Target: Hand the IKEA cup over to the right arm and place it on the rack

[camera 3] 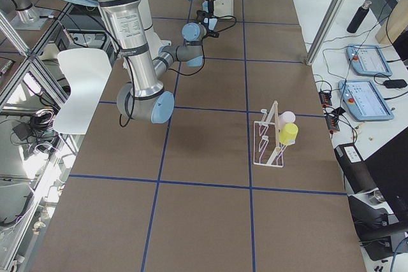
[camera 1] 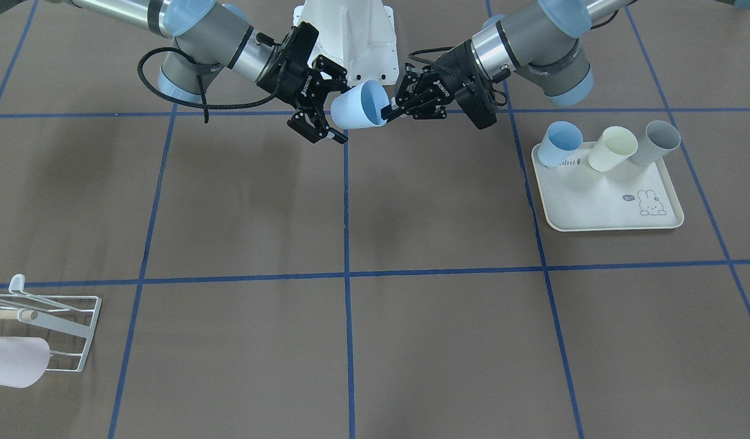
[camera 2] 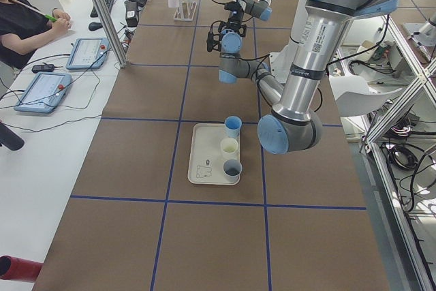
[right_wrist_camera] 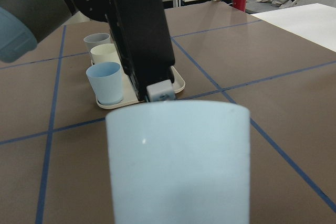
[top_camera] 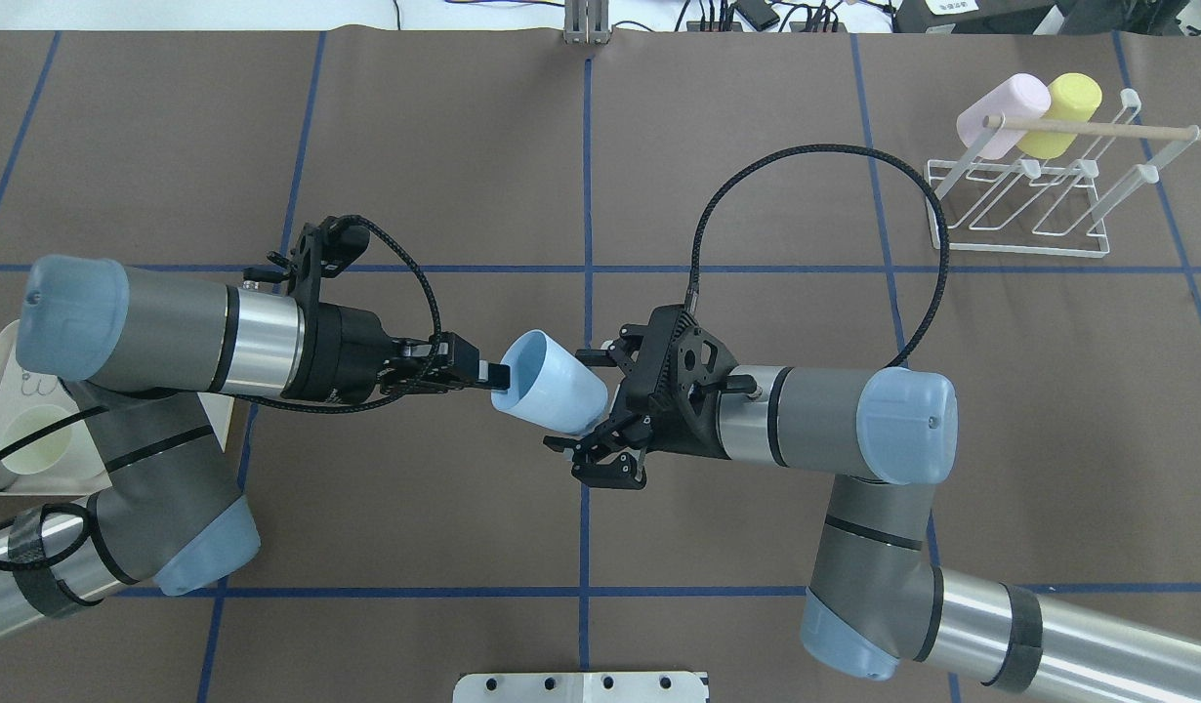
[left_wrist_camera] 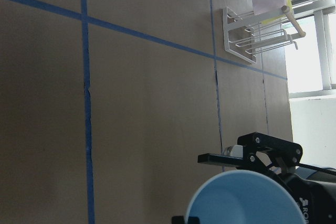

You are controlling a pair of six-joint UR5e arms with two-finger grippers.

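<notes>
Tray (camera 1: pixel 607 207) on table's left part, robot side. Blue cup (camera 1: pixel 561 143), cream cup (camera 1: pixel 613 148) and grey cup (camera 1: pixel 658 142) stand upright in a row along its robot-side rim. That's the stock, placed where I'd judge only the left arm (top_camera: pixel 171 332) reaches comfortably.

Left gripper (top_camera: pixel 495 376) is pinched on the rim wall of the IKEA cup (top_camera: pixel 552 386), one finger inside the mouth, one outside. Rim grip looks deliberate: it leaves body and base free for the other side.

Cup is in the air over the table's centre line, roughly on its side, mouth toward the left arm, base toward the right arm (top_camera: pixel 835 420).

Right gripper (top_camera: pixel 600 415) is spread wide, one finger either side of the cup's base end. No contact visible, so it reads as not yet clamped. Ribbed cable (top_camera: pixel 815 148) loops off toward the far edge, out of the way. Handover is mid-step: right must close before left lets go, else the cup drops.

Rack (top_camera: pixel 1020 210) is near the table's far right corner. Pink cup (top_camera: pixel 996 117) and yellow cup (top_camera: pixel 1059 117) are slid over its left-hand prongs; the prongs right of them are free. A base-end grip keeps the mouth open to slide over a prong, which is likely why the grip gets swapped.
</notes>
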